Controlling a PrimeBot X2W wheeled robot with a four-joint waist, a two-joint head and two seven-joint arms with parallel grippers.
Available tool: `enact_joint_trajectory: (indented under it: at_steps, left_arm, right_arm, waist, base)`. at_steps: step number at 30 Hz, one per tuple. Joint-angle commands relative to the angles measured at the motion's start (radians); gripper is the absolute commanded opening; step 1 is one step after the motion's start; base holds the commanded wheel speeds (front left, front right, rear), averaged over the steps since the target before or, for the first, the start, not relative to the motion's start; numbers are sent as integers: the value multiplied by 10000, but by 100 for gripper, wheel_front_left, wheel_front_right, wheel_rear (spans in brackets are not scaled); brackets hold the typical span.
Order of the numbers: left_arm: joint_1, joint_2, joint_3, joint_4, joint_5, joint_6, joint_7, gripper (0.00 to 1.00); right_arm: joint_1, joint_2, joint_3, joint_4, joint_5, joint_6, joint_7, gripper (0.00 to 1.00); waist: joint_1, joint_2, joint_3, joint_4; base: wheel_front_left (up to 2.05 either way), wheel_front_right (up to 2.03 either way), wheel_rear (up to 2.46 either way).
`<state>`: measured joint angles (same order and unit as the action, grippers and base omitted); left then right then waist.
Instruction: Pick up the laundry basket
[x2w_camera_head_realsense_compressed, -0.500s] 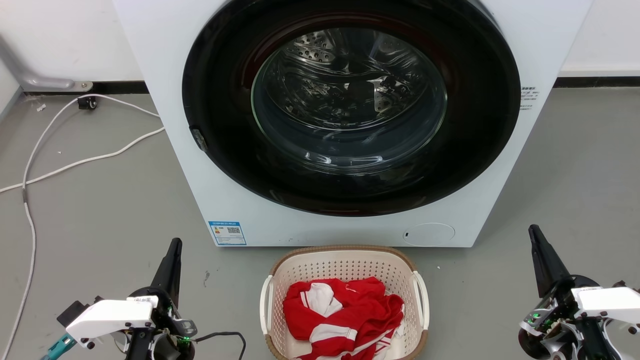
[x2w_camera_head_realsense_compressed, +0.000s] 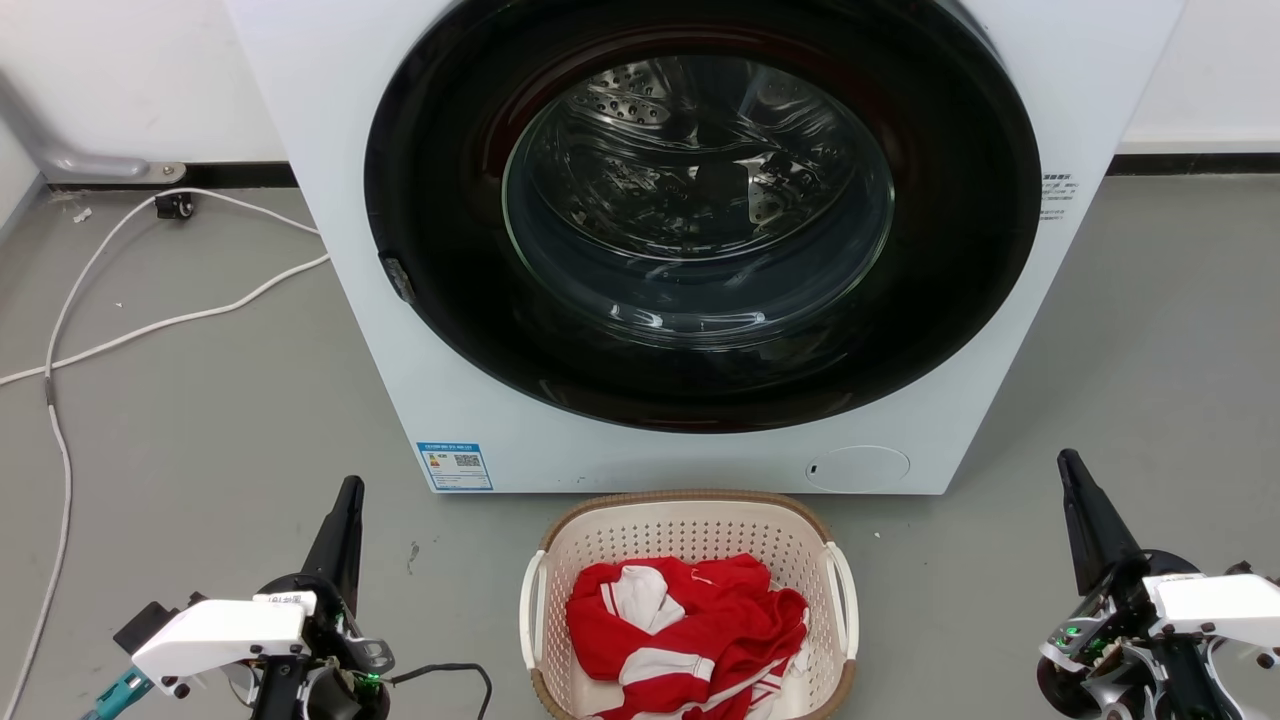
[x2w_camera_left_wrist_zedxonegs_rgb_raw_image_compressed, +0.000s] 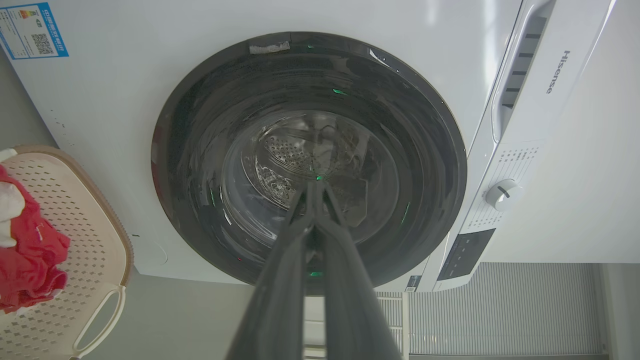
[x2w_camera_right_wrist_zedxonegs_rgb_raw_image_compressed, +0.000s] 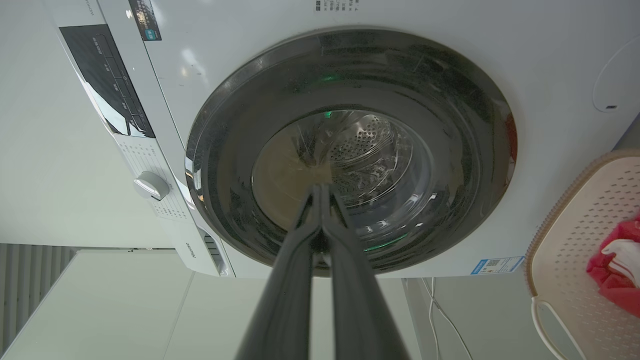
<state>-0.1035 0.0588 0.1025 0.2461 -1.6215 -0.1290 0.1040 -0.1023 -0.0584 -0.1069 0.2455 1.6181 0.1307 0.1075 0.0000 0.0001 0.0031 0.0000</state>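
Observation:
The laundry basket (x2w_camera_head_realsense_compressed: 690, 525), cream perforated plastic with a brown rim and white loop handles, sits on the floor at the bottom centre of the head view, holding red and white clothes (x2w_camera_head_realsense_compressed: 685, 625). It also shows at the left edge of the left wrist view as the basket (x2w_camera_left_wrist_zedxonegs_rgb_raw_image_compressed: 95, 240) and at the right edge of the right wrist view as the basket (x2w_camera_right_wrist_zedxonegs_rgb_raw_image_compressed: 575, 235). My left gripper (x2w_camera_head_realsense_compressed: 350, 487) stands well left of it, shut and empty. My right gripper (x2w_camera_head_realsense_compressed: 1068, 460) stands well right of it, also shut with nothing held. Both point toward the washing machine.
A white front-loading washing machine (x2w_camera_head_realsense_compressed: 700, 240) with a closed dark round door stands right behind the basket. White cables (x2w_camera_head_realsense_compressed: 150, 325) run over the grey floor at the left. A black cable (x2w_camera_head_realsense_compressed: 450, 672) lies beside my left arm.

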Motion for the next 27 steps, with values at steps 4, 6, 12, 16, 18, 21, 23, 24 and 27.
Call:
enact_joint_trajectory:
  at_steps: [4, 6, 12, 16, 18, 21, 23, 24, 27]
  left_arm:
    - [-89, -6, 33, 5, 65, -32, 46, 0]
    - [-90, -9, 37, 5, 69, -32, 51, 0]
    - [-90, -15, 46, 6, 77, -31, 60, 0]
    - [-89, -21, 52, 6, 64, -31, 67, 0]
    - [-90, -22, 55, 6, 67, -32, 60, 0]
    - [-90, -29, 62, 7, 57, -32, 60, 0]
    - [-91, -30, 63, 7, 60, -32, 64, 0]
    - [-90, -30, 66, 7, 61, -32, 65, 0]
    - [30, -31, -19, 43, 83, 0, -7, 100]
  right_arm:
    - [-118, 46, -19, 17, -63, 0, 29, 0]
    - [-119, 47, -21, 17, -66, 0, 32, 0]
    - [-120, 51, -26, 16, -74, 0, 38, 0]
    - [-120, 54, -30, 17, -79, 0, 43, 0]
    - [-121, 57, -32, 17, -81, 0, 45, 0]
    - [-121, 59, -36, 17, -87, 0, 50, 0]
    - [-121, 61, -38, 17, -88, 0, 41, 0]
    - [-121, 61, -39, 17, -83, 0, 42, 0]
    - [57, 16, 8, 18, -29, 0, -40, 100]
  waist:
    - [0, -1, 0, 0]
    - [0, -1, 0, 0]
    - [0, -1, 0, 0]
    - [0, -1, 0, 0]
    - [0, -1, 0, 0]
    - [0, -1, 0, 0]
    - [0, -1, 0, 0]
    - [0, -1, 0, 0]
    - [0, -1, 0, 0]
  base:
    - [0, 0, 0]
    - [0, 0, 0]
    - [0, 0, 0]
    - [0, 0, 0]
    - [0, 0, 0]
    - [0, 0, 0]
    - [0, 0, 0]
    - [0, 0, 0]
    - [0, 0, 0]
